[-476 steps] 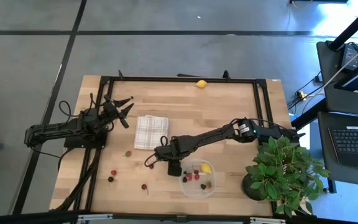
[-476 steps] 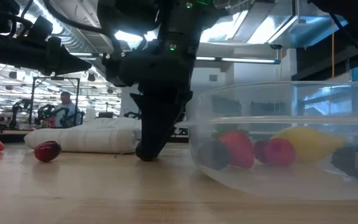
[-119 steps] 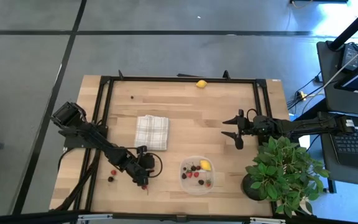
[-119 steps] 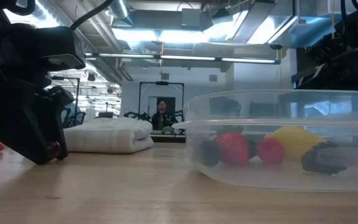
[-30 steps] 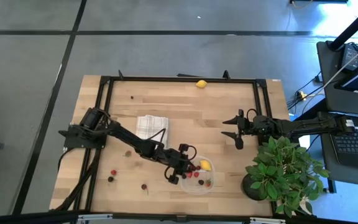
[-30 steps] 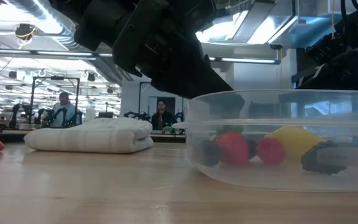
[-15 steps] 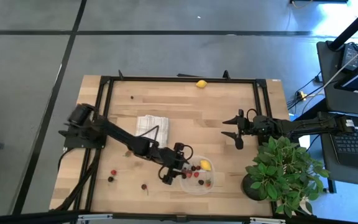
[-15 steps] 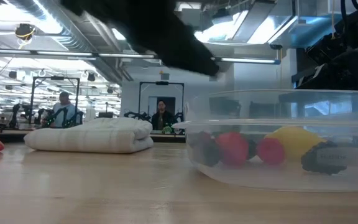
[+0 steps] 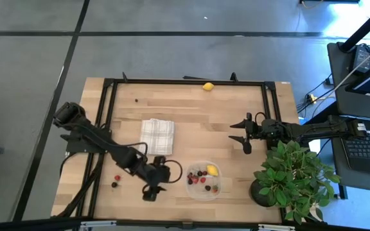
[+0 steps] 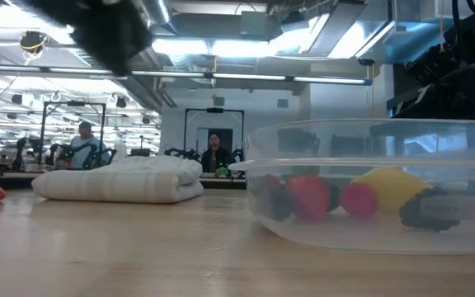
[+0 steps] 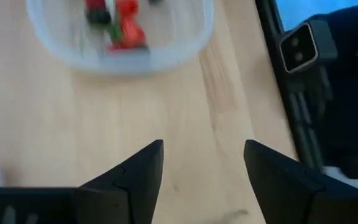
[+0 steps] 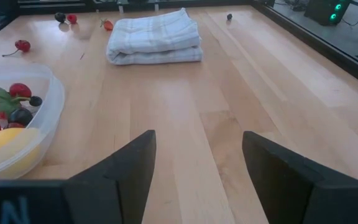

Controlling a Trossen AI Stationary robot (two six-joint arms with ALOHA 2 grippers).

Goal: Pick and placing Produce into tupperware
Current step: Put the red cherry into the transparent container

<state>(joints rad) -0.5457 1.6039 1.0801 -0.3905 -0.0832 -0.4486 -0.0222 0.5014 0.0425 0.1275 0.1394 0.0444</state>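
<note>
From above we are seeing the left gripper point(image 9: 151, 190) spread empty beside the tupperware point(image 9: 203, 181); its wrist view is missing the waiting, parted right gripper point(image 9: 242, 136).

Clear glossy plastic tupperware point(image 10: 369, 186), soft woven cloth point(image 12: 154, 37), smooth pale wood table point(image 9: 191, 109)

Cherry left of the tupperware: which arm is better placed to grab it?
Left. Its pincer is open, right by the cherry; the right pincer waits open, farther from it than the tupperware.

I see the clear tupperware point(image 9: 203, 181) at six o'clock holding berries point(image 9: 201, 179) and a lemon point(image 9: 212, 171); another lemon point(image 9: 208, 86) at twelve
</note>
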